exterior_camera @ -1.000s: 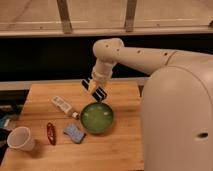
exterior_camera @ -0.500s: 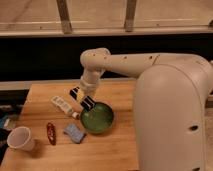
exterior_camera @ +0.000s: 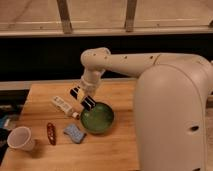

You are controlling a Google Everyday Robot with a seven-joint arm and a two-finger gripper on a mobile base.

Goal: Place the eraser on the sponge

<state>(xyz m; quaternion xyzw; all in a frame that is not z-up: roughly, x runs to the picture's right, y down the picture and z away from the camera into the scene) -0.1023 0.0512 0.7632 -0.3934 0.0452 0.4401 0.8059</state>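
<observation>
The gripper (exterior_camera: 83,97) hangs just above the upper left rim of the green bowl (exterior_camera: 98,129), and it is closed on the eraser (exterior_camera: 89,103), which sits tilted between its fingers, off the table (exterior_camera: 115,152). The bowl shows only its own green inside. The sponge (exterior_camera: 75,133) lies on the table just beside the bowl, at its lower left. The white cup (exterior_camera: 21,138) stands far left of the bowl; what it holds I cannot tell.
</observation>
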